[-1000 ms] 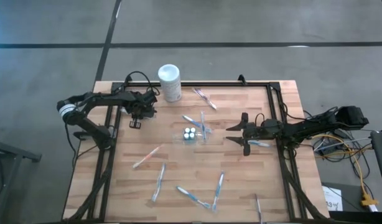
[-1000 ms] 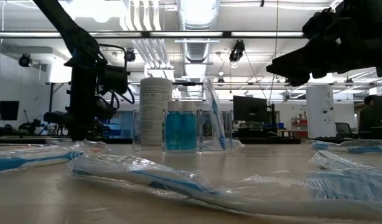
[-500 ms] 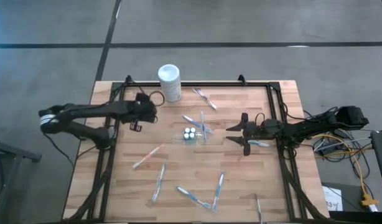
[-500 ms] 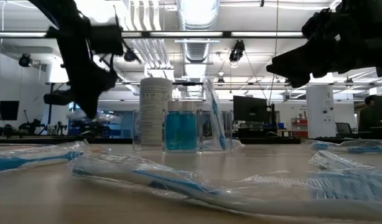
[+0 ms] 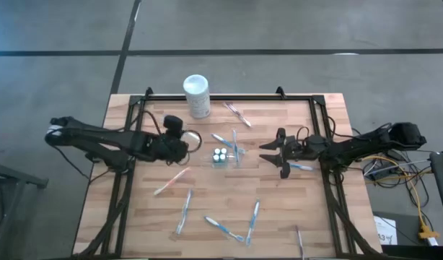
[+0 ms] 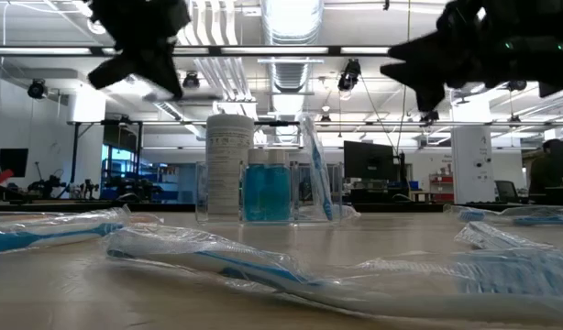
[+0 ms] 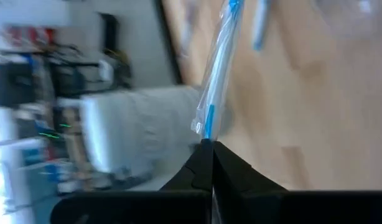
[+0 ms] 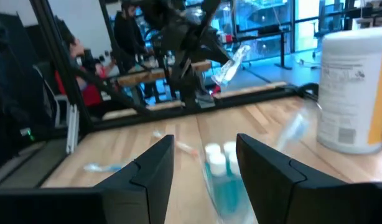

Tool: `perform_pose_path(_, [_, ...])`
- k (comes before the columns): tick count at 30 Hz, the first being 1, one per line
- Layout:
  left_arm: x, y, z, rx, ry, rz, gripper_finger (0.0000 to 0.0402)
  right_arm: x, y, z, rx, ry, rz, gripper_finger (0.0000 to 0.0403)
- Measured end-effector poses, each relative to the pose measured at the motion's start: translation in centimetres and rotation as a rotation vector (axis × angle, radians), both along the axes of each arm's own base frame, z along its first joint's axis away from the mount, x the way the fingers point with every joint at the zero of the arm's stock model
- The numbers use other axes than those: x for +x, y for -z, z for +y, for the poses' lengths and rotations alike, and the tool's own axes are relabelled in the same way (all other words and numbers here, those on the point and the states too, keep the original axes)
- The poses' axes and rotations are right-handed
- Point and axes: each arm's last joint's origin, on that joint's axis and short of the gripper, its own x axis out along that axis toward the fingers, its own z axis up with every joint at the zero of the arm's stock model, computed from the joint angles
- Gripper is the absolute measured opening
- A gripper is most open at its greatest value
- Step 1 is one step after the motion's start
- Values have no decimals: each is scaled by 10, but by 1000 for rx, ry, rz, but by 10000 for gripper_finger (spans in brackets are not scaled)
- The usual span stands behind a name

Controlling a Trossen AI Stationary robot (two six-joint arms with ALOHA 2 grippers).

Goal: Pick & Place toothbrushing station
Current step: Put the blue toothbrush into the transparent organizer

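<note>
Left gripper (image 5: 184, 139): clamped on a wrapped toothbrush (image 7: 217, 81), raised, just beside the toothbrushing station (image 5: 220, 155).
Right gripper (image 5: 270, 153): fingers spread, nothing held, near the station's opposite side.
Station: standing mid-table, already holding items.
Remaining, by judgement: several wrapped toothbrushes (image 5: 184, 211) lie farther off.

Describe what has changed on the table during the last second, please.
The left gripper moved from near the white canister toward the table's middle, closer to the toothbrushing station. Its fingers are shut on a wrapped toothbrush, raised above the table. The right gripper, open, shifted slightly toward the station and rose a little in the low view. The station, the canister and the loose toothbrushes stayed in place.
</note>
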Motion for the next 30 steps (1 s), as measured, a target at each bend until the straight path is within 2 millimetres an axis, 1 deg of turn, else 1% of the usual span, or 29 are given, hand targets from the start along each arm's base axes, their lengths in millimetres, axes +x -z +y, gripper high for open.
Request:
perform_pose_path(4, [15, -12, -17, 156, 29, 17, 1, 15, -17, 1, 4, -8, -37, 167])
perform_pose_path(7, [27, -16, -26, 230, 45, 43, 1, 29, -32, 1, 23, -68, -26, 167])
perform_pose_path(11, [42, -18, -34, 285, 76, 93, 1, 52, -51, -4, 46, -139, 88, 175])
perform_pose_path(16, [62, -15, -40, 445, 64, 159, 0, 82, -74, -12, 41, -123, 222, 202])
perform_pose_path(20, [76, -8, -47, 550, 69, 214, 0, 105, -90, -24, 62, -79, 345, 221])
perform_pose_path(23, [81, -4, -53, 581, 88, 240, 0, 118, -99, -34, 57, -47, 418, 233])
perform_pose_path(25, [81, -3, -57, 587, 99, 238, 0, 127, -105, -39, 34, -39, 431, 240])
perform_pose_path(30, [83, -4, -64, 596, 120, 222, 0, 153, -108, -42, -24, -53, 456, 256])
